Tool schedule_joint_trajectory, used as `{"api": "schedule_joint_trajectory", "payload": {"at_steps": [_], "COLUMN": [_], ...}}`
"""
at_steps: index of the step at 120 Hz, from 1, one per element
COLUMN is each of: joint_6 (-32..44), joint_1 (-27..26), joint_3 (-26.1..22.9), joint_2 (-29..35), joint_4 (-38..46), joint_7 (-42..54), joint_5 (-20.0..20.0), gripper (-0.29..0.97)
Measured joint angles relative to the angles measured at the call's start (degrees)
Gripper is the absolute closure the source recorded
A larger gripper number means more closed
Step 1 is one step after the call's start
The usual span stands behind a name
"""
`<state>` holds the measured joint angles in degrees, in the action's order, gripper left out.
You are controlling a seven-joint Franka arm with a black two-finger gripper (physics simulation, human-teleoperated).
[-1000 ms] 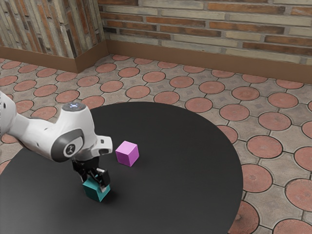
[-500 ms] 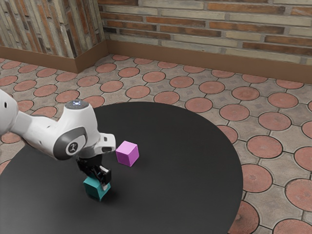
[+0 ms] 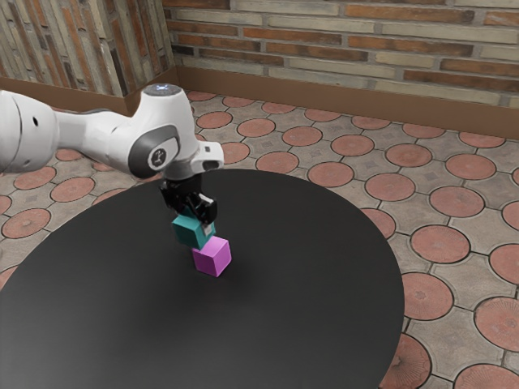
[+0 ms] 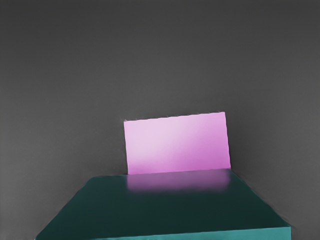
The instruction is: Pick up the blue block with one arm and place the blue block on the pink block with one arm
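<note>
Blue block held in the air, just off the pink block

The gripper (image 3: 195,214) is clamped on the blue block (image 3: 191,232) from two opposite side faces, holding it just above the pink block (image 3: 212,257), toward its 10 o'clock in the exterior view; I cannot tell whether they touch. The pink block sits near the middle of the desk (image 3: 324,292). The blue block looks stiff, light and smooth-faced, so a mid-face hold suits it and a corner pinch could let it twist.
</note>
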<state>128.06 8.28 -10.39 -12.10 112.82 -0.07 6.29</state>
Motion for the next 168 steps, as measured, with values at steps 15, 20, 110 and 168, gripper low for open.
{"api": "schedule_joint_trajectory", "payload": {"at_steps": [15,20,110,168], "joint_6": [-3.75,-4.77,-10.16,-11.03], "joint_1": [-0.47,-0.72,-3.08,-3.01], "joint_3": [0.37,0.46,1.51,1.75], "joint_2": [-3.98,-4.81,-7.31,-8.95], "joint_4": [-4.95,-6.08,-9.82,-11.89], "joint_7": [0.01,0.03,0.60,0.74], "joint_5": [0.15,0.18,-0.51,-0.71], "gripper": [0.33,0.33,0.33,0.32]}}
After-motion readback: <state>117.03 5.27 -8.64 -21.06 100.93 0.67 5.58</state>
